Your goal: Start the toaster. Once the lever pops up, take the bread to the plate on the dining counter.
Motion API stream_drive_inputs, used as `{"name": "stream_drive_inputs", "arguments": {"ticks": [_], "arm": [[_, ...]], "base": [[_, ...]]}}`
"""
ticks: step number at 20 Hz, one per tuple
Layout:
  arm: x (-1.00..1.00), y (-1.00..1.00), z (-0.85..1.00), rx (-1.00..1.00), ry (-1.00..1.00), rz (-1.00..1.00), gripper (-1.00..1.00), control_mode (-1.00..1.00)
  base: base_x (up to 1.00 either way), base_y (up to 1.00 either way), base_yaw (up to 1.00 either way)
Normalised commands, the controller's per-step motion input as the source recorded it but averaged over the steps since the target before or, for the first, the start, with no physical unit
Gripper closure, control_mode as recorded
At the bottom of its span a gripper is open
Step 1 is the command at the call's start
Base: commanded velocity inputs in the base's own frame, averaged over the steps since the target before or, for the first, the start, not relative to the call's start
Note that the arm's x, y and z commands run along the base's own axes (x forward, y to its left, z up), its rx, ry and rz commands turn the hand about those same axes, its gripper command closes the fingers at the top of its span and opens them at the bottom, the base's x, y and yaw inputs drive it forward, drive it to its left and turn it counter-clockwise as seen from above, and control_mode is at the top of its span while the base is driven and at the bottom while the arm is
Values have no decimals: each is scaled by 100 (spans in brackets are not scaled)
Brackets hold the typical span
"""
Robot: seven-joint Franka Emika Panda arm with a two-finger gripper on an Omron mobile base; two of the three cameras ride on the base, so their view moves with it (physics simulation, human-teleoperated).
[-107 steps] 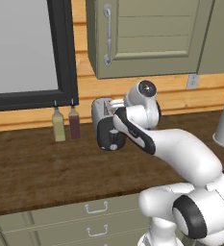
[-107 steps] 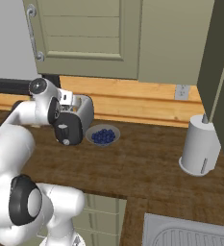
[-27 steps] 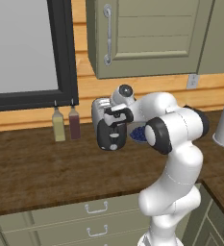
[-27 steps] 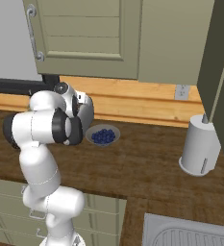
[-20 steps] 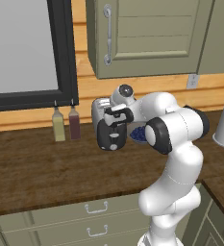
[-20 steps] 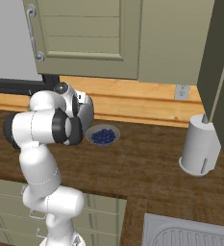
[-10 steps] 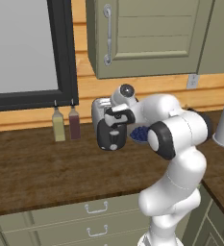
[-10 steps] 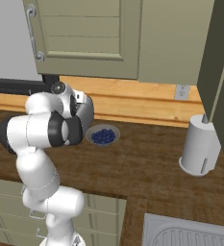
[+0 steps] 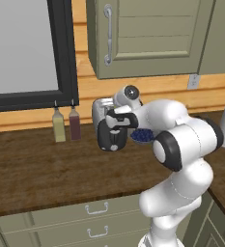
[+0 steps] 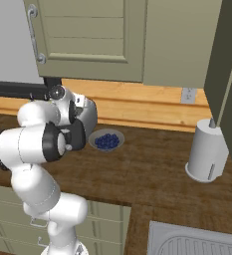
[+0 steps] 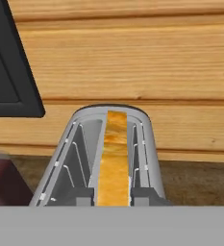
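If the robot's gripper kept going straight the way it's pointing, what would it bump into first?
Probably the golden-brown crust of the bread slice standing in the silver toaster's slot: the hand view looks along that crust, dead centre. How far off it is can't be judged.

The wooden worktop (image 9: 41, 169) carries the toaster (image 9: 102, 113), two bottles (image 9: 66, 124) and a blueberry bowl (image 10: 106, 140).
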Motion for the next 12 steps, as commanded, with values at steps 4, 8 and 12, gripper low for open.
{"name": "stream_drive_inputs", "arguments": {"ticks": [4,8,12], "arm": [[-2,-1,34,1,-4,0,100,-100],[0,0,37,0,-1,0,100,-100],[-12,-5,23,2,0,0,100,-100]], "base": [[0,0,0],[0,0,0],[0,0,0]]}}
